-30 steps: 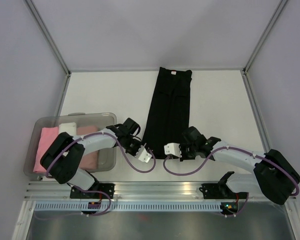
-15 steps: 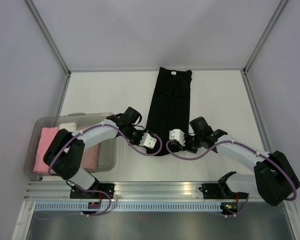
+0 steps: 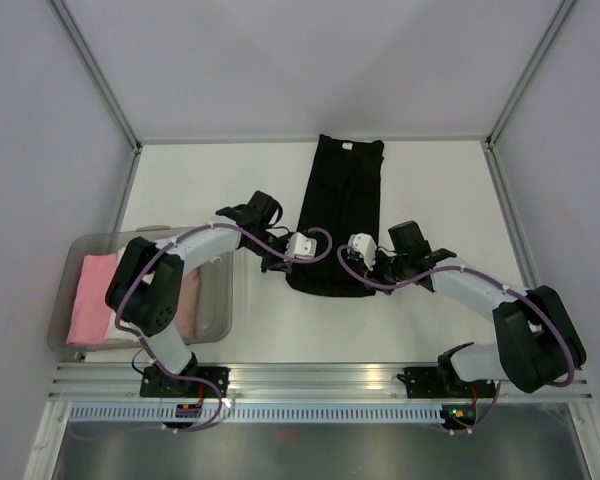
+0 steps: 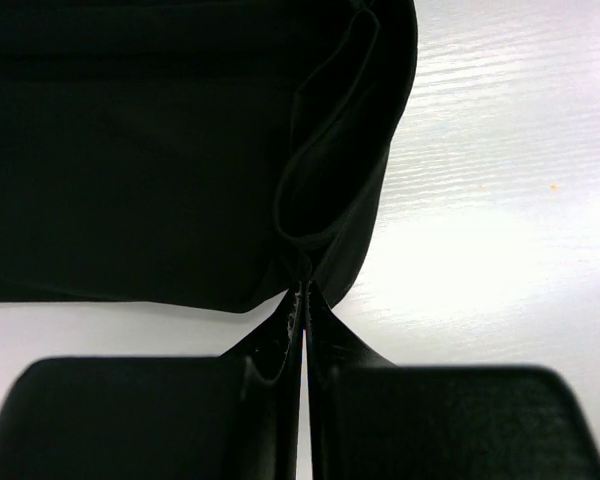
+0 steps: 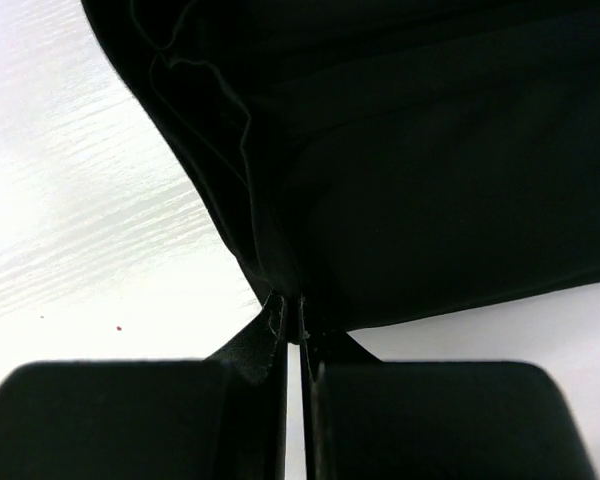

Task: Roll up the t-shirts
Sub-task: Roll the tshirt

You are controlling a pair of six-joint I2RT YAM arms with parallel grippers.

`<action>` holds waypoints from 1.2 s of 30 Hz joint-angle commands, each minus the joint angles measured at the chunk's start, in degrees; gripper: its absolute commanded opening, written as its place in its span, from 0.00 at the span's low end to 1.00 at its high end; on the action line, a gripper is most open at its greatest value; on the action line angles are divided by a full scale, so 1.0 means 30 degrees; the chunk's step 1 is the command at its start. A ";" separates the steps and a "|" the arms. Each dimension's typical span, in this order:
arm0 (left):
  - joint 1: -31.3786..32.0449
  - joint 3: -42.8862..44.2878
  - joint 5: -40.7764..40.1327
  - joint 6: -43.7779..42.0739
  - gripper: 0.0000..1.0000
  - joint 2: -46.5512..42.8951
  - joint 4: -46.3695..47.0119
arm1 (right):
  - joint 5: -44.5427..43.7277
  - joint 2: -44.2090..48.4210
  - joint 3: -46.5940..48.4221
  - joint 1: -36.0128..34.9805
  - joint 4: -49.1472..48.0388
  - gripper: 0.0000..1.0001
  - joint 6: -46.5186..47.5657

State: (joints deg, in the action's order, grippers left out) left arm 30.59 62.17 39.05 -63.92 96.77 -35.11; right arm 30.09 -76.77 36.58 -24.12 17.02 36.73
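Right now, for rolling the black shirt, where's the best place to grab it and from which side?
Grip the shirt at the two corners of its near end, one gripper each, coming from the outer sides. It lies as a long narrow strip running near to far, so that short edge should roll evenly. The left gripper and right gripper are shut there.

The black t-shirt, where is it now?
Top view: the black t-shirt lies down the middle of the white table, right of the clear tub, with the left claw and right claw pinching its near corners.
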 commanded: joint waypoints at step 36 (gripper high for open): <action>-0.0763 0.4618 -0.0798 0.6893 0.02 0.3544 -0.0894 | -0.0943 -0.0390 0.0755 0.0334 -0.4794 0.22 -1.2947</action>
State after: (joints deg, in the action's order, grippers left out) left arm 28.36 73.80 37.04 -45.58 106.74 -37.63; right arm 28.80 -75.11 39.03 -23.29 7.22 4.08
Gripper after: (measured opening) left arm 0.026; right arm 0.230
